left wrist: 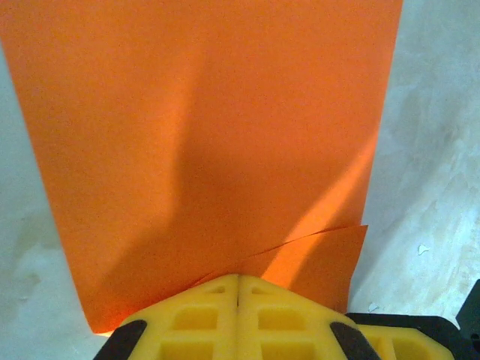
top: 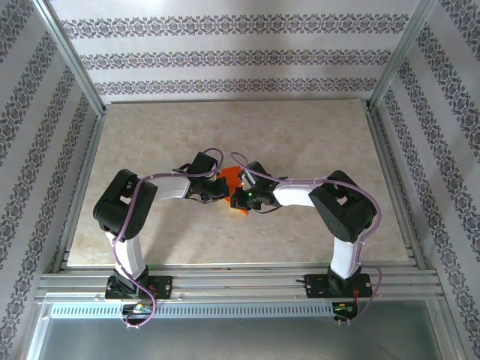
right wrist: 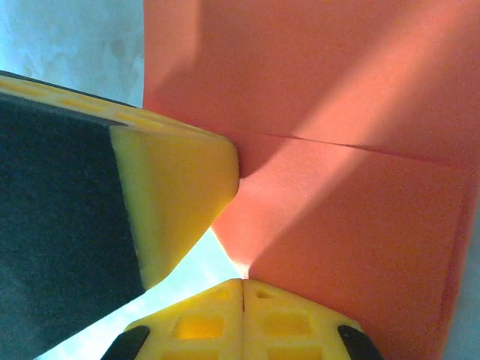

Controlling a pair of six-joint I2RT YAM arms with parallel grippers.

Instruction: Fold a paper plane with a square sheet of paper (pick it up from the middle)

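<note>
The square sheet of paper (top: 231, 178) is bright orange-red and lying on the middle of the table between the two arms. My left gripper (top: 219, 189) is shut, and two overlapping layers of the paper (left wrist: 210, 135) run into its yellow fingertips (left wrist: 238, 281). My right gripper (top: 243, 195) is shut as well, with a corner of the paper (right wrist: 337, 165) pinched at its tip (right wrist: 244, 283). A slit or fold edge crosses the sheet. The left gripper's yellow finger (right wrist: 176, 187) touches the paper just left of my right jaws.
The beige marbled table (top: 300, 135) lies under both arms. Patterned walls and a metal frame (top: 390, 165) close it in on three sides. A metal rail (top: 240, 281) with the arm bases runs along the near edge.
</note>
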